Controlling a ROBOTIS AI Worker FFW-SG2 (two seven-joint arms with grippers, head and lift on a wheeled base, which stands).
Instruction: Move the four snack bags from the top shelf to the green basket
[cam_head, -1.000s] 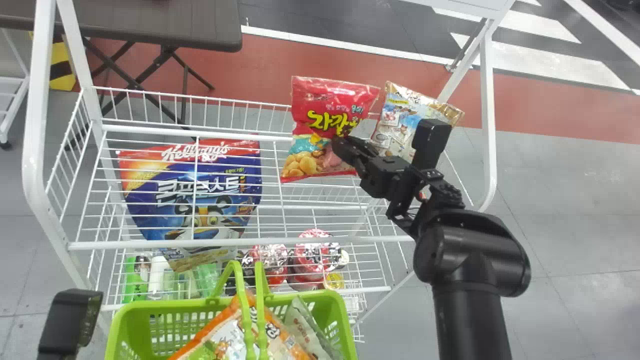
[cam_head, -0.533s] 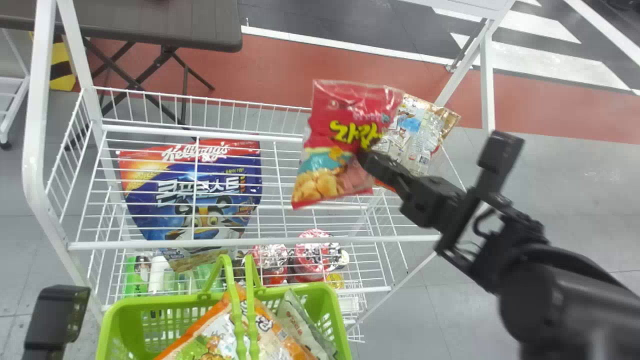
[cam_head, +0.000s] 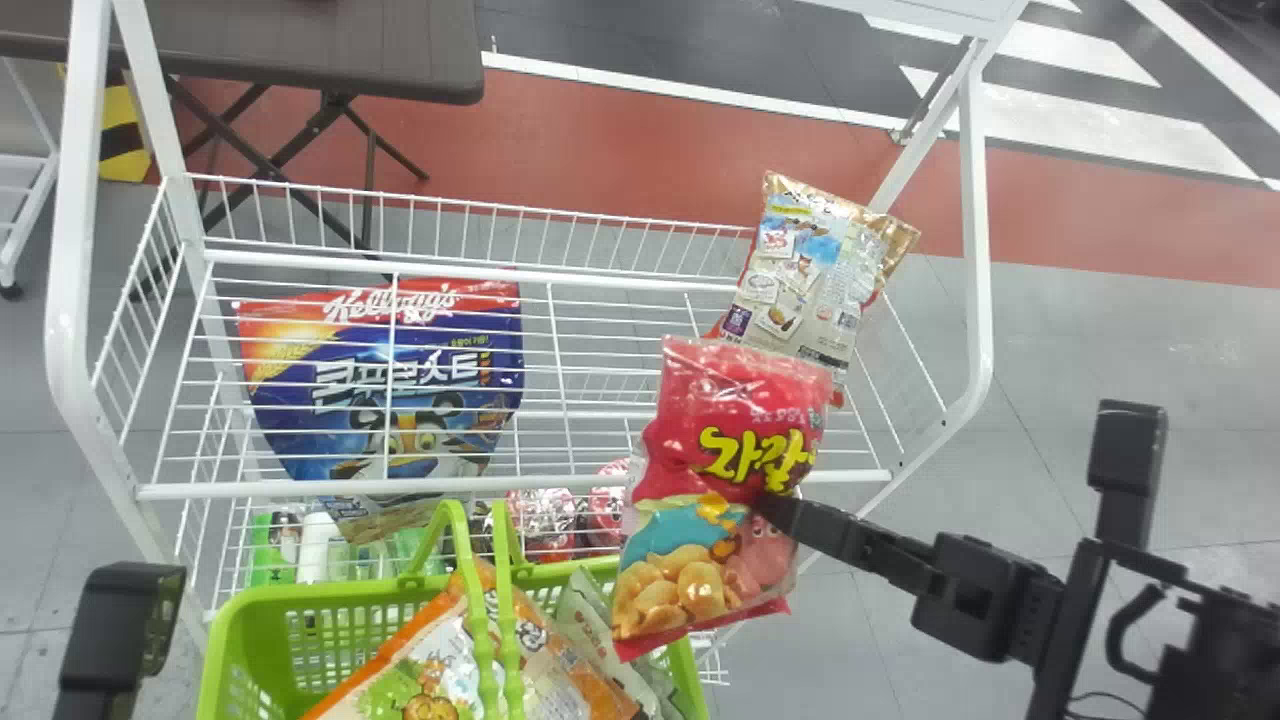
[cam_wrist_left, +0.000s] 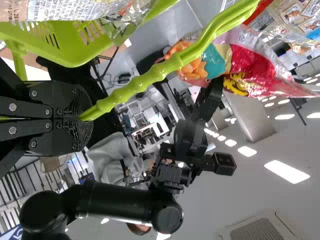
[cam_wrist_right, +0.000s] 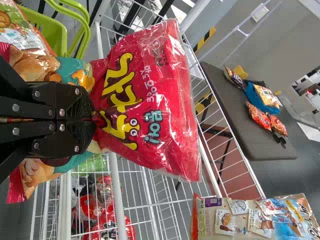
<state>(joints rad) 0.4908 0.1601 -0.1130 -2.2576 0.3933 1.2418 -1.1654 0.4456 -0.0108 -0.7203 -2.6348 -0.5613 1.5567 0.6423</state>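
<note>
Above grey floor (cam_head: 1180, 400), pinching a crinkly red bag (cam_head: 740, 390) near the wire shelf (cam_head: 350, 488)'s front edge with right pincer (cam_head: 768, 506), and a knobbly basket handle (cam_wrist_left: 172, 64) with left pincer (cam_wrist_left: 86, 120).

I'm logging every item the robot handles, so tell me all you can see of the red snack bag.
The red snack bag is a glossy, crinkled, plastic-looking pouch, puffed and apparently sealed. Yellow lettering marks its red part; below come a teal patch and pictured golden snacks. The right pincer grips it around the middle, roughly upright but leaning. In the head view its lower end overlaps the green basket; whether they touch I cannot tell.
</note>
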